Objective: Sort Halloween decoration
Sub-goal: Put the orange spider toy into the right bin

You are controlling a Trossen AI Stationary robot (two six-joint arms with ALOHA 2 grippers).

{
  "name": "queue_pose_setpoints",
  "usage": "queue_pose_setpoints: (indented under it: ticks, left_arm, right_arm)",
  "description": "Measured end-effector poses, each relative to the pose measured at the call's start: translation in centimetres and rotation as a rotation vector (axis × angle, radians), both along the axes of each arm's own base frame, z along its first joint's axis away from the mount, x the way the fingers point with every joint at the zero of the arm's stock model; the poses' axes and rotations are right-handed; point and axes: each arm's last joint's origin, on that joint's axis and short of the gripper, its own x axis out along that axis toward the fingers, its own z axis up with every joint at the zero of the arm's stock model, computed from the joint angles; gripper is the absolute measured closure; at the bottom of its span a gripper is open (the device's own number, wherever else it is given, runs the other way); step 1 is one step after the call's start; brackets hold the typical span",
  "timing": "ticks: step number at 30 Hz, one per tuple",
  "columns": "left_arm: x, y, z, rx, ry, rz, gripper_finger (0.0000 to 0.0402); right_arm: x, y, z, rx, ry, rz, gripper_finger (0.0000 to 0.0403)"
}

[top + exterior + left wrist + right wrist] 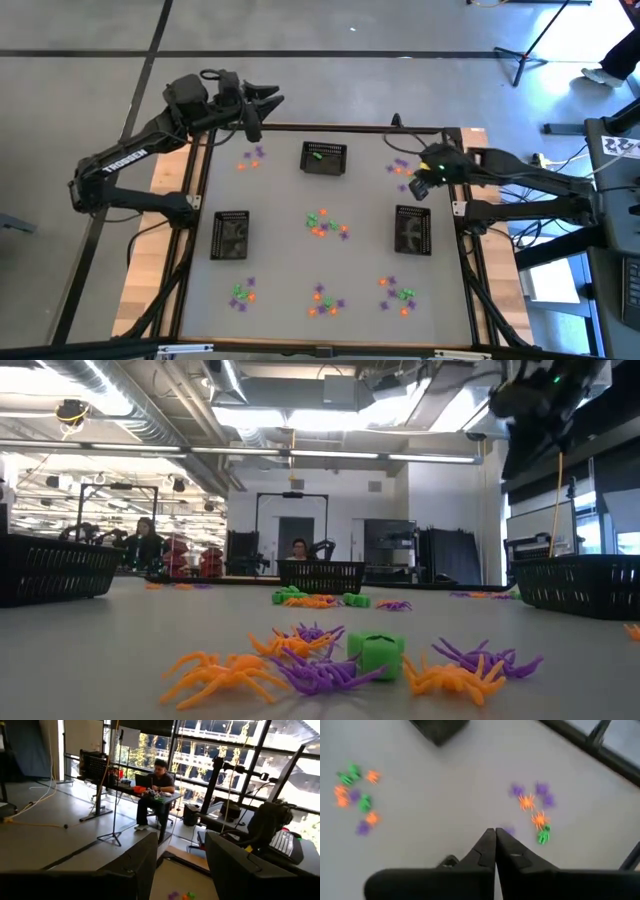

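High view shows Halloween decoration [322, 224] scattered in small heaps across the worktop [280, 290], pointing no single way. Right hand [495, 837] hangs shut and empty above one heap; left hand [272, 98] waits open off the far edge.

Both arms raised over the table's far side

Right gripper [495, 834] points downward, fingers pressed together; left gripper [270, 98] hangs at the far left corner, fingers parted.

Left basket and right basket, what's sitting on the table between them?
In the high view, a cluster of green and orange trinkets lies between the left basket and the right basket; bare table either side.
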Motion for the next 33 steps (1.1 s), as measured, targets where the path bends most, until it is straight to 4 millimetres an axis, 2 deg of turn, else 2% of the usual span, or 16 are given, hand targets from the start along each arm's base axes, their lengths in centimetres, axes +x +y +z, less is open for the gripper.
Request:
queue_pose_setpoints:
  ticks: [6,9,12,16,23,33]
  left_arm:
    - [1.0,1.2,-1.0,0.007,0.061,-0.009,0.0244]
    - [0.8,1.5,-1.0,0.006,0.06,-0.009,0.0244]
    - [0.8,1.5,-1.0,0.007,0.058,-0.005,0.0244]
    - [0.8,1.5,-1.0,0.006,0.057,-0.009,0.0244]
    - [0.7,1.4,-1.6,-0.043,0.105,-0.009,0.0244]
    - [0.8,1.4,-1.9,-0.12,0.101,-0.024,0.0244]
  right_arm:
    - [1.4,-3.0,-1.5,0.091,0.056,-0.005,0.031]
    - [1.8,-4.4,-1.9,0.086,0.052,0.007,0.0271]
    - [2.0,-5.8,-2.1,0.061,0.044,-0.019,0.0248]
    - [2.2,-7.0,-2.3,0.035,0.02,-0.056,0.024]
    - [3.1,-7.8,-3.5,0.045,0.079,-0.075,0.0244]
    - [4.8,-10.1,-8.0,0.208,0.232,-0.122,0.0244]
